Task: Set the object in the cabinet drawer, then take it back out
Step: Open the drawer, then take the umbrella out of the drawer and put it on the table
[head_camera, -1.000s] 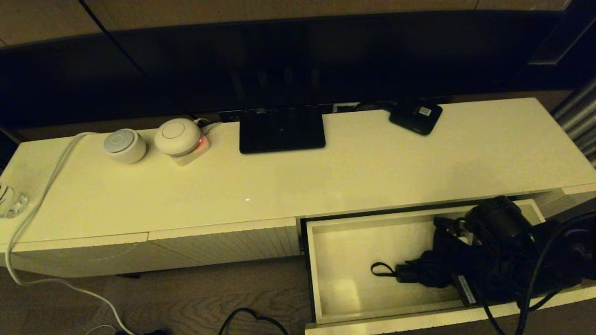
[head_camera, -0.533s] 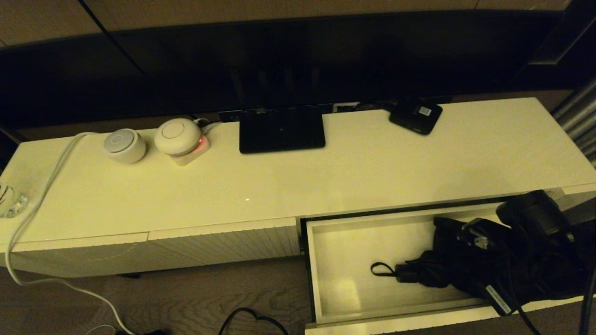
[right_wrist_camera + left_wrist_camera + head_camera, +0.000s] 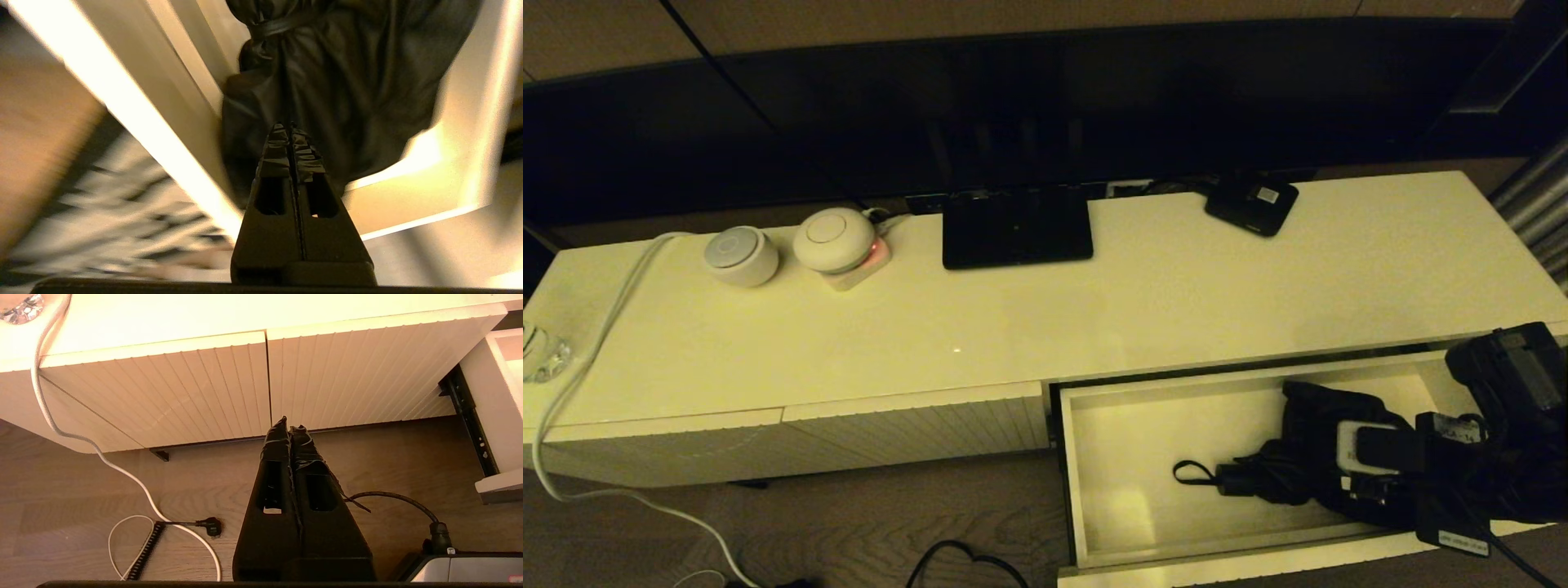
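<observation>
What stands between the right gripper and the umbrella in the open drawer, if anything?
Nothing visible does. The right gripper, fingers shut and empty, hangs just above the bunched fabric of the umbrella, which lies in the open drawer. The left gripper is parked by the closed fronts.

The umbrella (image 3: 1307,457) is black all over, fabric, handle and wrist loop alike, against the plain pale cream inside of the drawer (image 3: 1143,441). At nine o'clock from the drawer, the cabinet fronts (image 3: 229,388) are cream with fine vertical ribs. The cabinet top (image 3: 1045,318) is glossy cream. At its eleven o'clock sit two white round devices (image 3: 788,243), one over a pink-red glow. At one o'clock lies a flat black box (image 3: 1252,202) with a white label. Both grippers (image 3: 291,428) (image 3: 291,130) are black.
</observation>
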Robot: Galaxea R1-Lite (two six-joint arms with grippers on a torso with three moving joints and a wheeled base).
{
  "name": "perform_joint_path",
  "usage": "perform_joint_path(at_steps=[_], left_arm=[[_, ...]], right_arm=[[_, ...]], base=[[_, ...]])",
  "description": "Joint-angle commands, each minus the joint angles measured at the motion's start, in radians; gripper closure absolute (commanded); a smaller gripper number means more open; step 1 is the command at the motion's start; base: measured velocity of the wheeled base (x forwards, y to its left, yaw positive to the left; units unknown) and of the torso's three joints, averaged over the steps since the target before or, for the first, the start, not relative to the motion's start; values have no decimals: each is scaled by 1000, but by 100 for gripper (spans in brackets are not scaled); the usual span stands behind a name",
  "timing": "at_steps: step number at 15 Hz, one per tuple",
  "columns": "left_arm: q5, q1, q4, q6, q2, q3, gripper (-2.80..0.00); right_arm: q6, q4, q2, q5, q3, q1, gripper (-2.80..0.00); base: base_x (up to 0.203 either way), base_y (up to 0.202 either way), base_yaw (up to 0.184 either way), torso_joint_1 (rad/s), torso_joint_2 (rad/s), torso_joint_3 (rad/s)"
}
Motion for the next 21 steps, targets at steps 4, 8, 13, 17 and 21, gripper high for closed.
perform_joint_path(at_steps=[4, 8, 13, 17, 21], left_arm=[[0, 1, 0, 0, 0, 3, 0], [0, 1, 0, 0, 0, 3, 0], [0, 1, 0, 0, 0, 3, 0], [0, 1, 0, 0, 0, 3, 0], [0, 1, 0, 0, 0, 3, 0]], right_arm=[[-365, -16, 20, 68, 3, -45, 0], [-433, -15, 40, 107, -17, -57, -280], [-555, -15, 70, 126, -73, -87, -280], [-677, -15, 121, 133, -139, -150, -280], [-678, 96, 187, 131, -225, -171, -280]], base=[[0, 0, 0, 0, 0, 0], [0, 0, 0, 0, 0, 0], [0, 0, 0, 0, 0, 0], [0, 0, 0, 0, 0, 0], [0, 0, 0, 0, 0, 0]])
